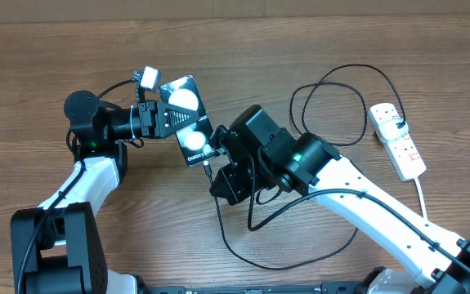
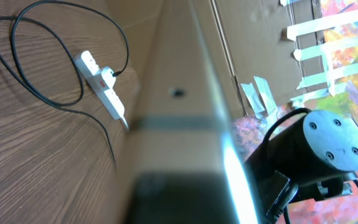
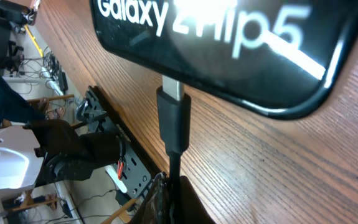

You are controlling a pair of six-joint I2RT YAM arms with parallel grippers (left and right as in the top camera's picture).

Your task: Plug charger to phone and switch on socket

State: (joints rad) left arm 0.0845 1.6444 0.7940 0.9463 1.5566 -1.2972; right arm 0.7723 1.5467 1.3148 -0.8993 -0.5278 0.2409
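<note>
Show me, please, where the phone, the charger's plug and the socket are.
phone [image 1: 194, 135], overhead, lower glossy face near the lettering.
charger [image 3: 174, 121], right wrist, black connector body below the phone.
socket [image 1: 404, 147], overhead, middle of its white body.

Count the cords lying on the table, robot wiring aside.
2: thin black charger cable, looping from centre to right; white power-strip cord, far right. More could be hidden.

Wooden table [image 1: 38, 49], cardboard wall [image 2: 259, 50], colourful poster [image 2: 353, 25]
</note>
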